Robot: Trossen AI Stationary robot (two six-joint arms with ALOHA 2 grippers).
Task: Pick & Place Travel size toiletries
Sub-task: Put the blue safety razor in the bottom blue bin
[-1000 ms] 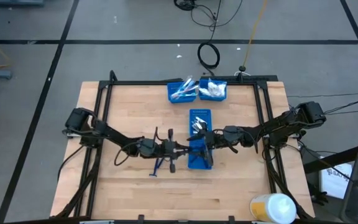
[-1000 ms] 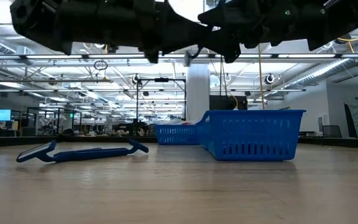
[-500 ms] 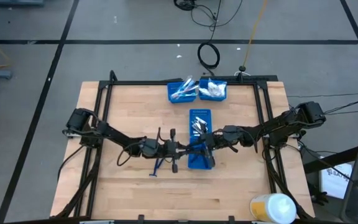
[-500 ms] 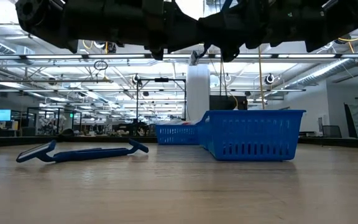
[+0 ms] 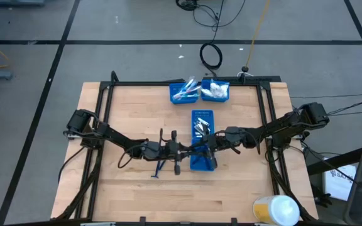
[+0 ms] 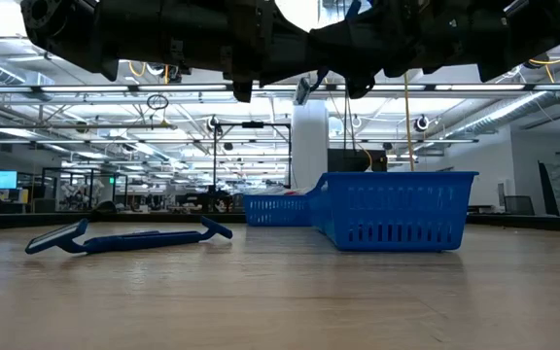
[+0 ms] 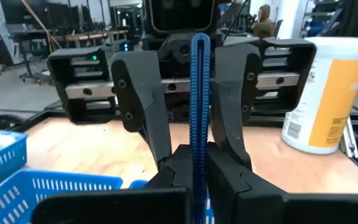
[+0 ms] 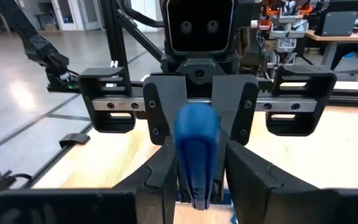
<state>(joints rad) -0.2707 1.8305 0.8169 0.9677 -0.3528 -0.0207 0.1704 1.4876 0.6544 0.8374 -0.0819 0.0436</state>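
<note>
Both arms meet over the middle of the table, above a blue bin (image 5: pixel 201 157). My left gripper (image 5: pixel 182 149) and my right gripper (image 5: pixel 205 144) face each other, each shut on the same dark blue razor (image 7: pixel 200 93). In the left wrist view the razor's ribbed handle stands up between my fingers in front of the right gripper. In the right wrist view its rounded blue end (image 8: pixel 196 134) sits between my right fingers. A second razor (image 5: pixel 161 167) lies flat on the wood left of the bin, also seen as razor (image 6: pixel 129 238). My left gripper pinches the ribbed handle (image 7: pixel 199 158) between its two fingers, coming level from the table's left, fingers across the handle. The razor is lifted clear above the bin. My right gripper pinches the razor's other end (image 8: pixel 196 168) between its two fingers, coming level from the table's right, fingers across it.
Two more blue bins (image 5: pixel 184 91) (image 5: pixel 215 91) with white and light-blue items stand at the far edge. The middle bin holds several small items at its far end (image 5: pixel 200 127). A yellow-and-white canister (image 5: pixel 275 209) stands at the near right corner. A black frame rims the table.
My right gripper has shut on the razor that my left gripper holds out over the bin. Both arms have stayed in place, and the razor is steeply tilted and still lifted.
</note>
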